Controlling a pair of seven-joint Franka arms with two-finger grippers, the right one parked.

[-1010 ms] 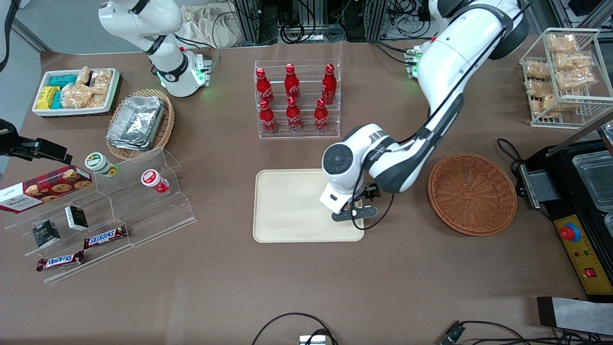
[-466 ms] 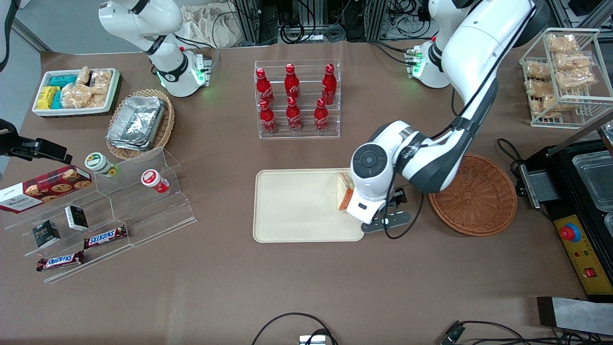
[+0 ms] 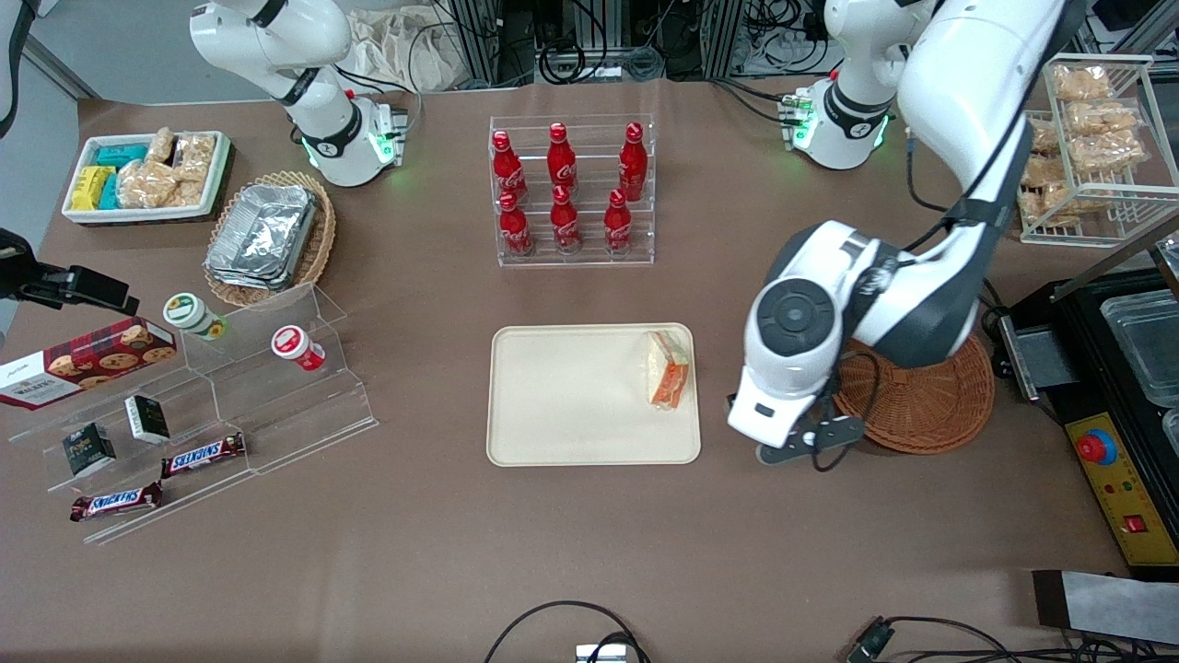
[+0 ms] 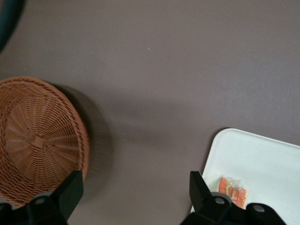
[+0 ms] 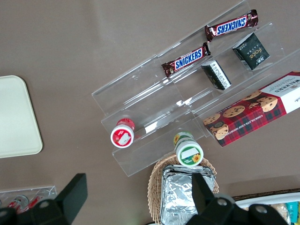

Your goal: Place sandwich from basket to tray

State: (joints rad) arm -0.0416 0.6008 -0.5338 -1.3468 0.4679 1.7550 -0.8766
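1. The left arm's gripper hangs above bare brown table, between the tray and the basket. In the left wrist view its two fingers stand wide apart with nothing between them, so it is released.

2. The sandwich lies on the tray, at about 3 o'clock from the tray's middle, close to the rim on the basket's side. Its orange-red cut edge faces the front camera. The gripper is apart from it. The left wrist view also catches the sandwich near the corner of the tray.

3. The basket sits at about 3 o'clock from the tray, toward the working arm's end of the table, partly covered by the arm in the front view. The left wrist view shows the basket with only its woven bottom in sight.

4. Farther from the front camera, at about 12 o'clock from the tray, a clear rack holds six red bottles in two rows.
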